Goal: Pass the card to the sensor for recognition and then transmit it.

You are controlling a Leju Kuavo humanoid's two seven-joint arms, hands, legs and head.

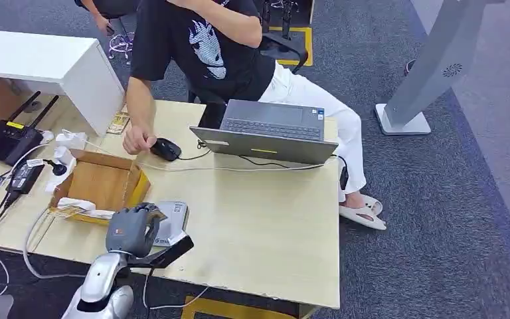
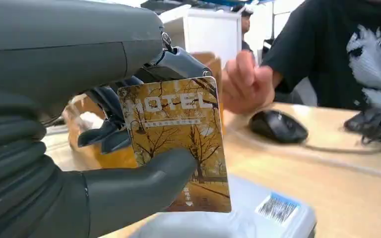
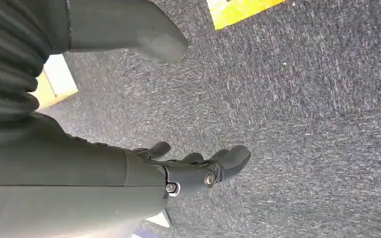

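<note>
My left hand [image 1: 135,226] hangs over the table's front left part and pinches a yellow hotel card [image 2: 176,141] between thumb and fingers. The card is held upright just above the white card sensor [image 1: 170,222], whose barcode label [image 2: 277,208] lies off to the right of the card. In the head view the hand hides all but an edge of the card. My right hand [image 3: 188,171] hangs beside my body over grey carpet, fingers apart and holding nothing.
An open cardboard box [image 1: 103,183] stands to the left of the sensor, a little further back. A person sits across the table, a hand [image 1: 138,139] next to a black mouse [image 1: 165,149], with a grey laptop [image 1: 269,129] at the far middle. Cables and black devices [image 1: 10,139] lie at the left.
</note>
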